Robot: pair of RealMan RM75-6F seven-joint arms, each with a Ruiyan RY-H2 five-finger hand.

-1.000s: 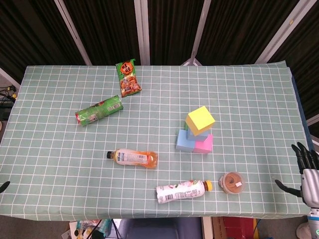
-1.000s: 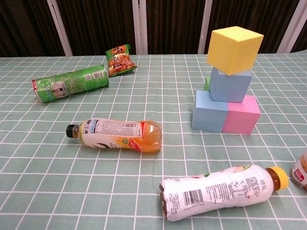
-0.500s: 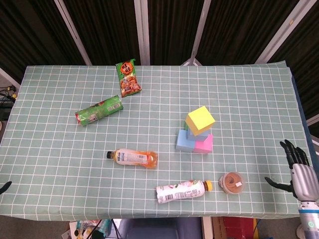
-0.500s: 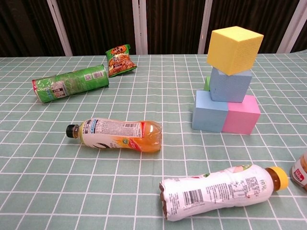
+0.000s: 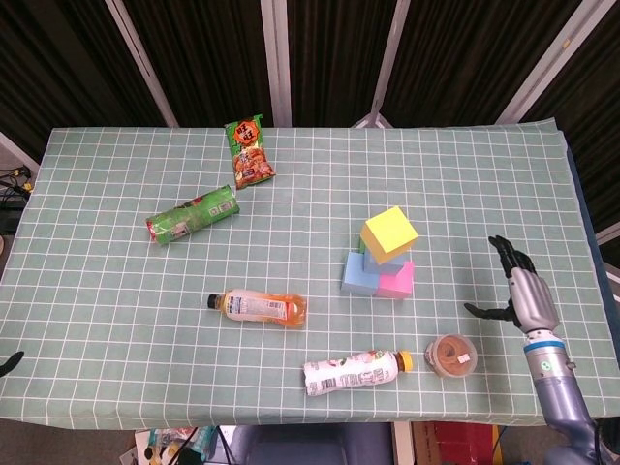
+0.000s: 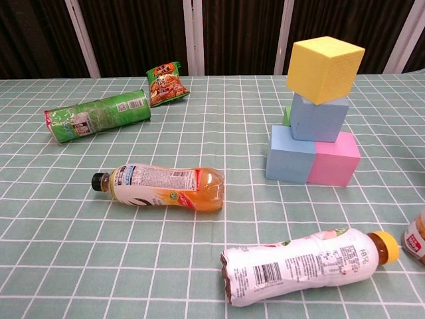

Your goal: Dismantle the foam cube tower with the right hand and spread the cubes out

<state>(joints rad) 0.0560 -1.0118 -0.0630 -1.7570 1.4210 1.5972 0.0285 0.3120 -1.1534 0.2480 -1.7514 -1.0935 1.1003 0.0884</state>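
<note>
The foam tower stands right of the table's centre. A yellow cube [image 5: 389, 233] [image 6: 325, 60] sits skewed on top of a blue cube [image 6: 317, 119]. Under them, a second blue cube [image 5: 360, 274] [image 6: 290, 154] and a pink cube [image 5: 397, 281] [image 6: 335, 159] lie side by side, with a green cube [image 6: 287, 116] peeking out behind. My right hand [image 5: 523, 291] hovers over the table to the right of the tower, apart from it, fingers spread and holding nothing. Only a dark tip of my left hand [image 5: 8, 362] shows at the left edge of the head view.
A small brown lidded cup [image 5: 450, 355] [image 6: 416, 239] sits just below and left of my right hand. A white-labelled bottle [image 5: 354, 371] [image 6: 305, 264] and an orange drink bottle [image 5: 260, 307] [image 6: 163, 187] lie in front. A green can [image 5: 193, 217] and a snack bag [image 5: 251, 154] lie far left.
My right hand has come away from the table's front right corner and moved left toward the tower, fingers still spread. The cubes have not moved.
</note>
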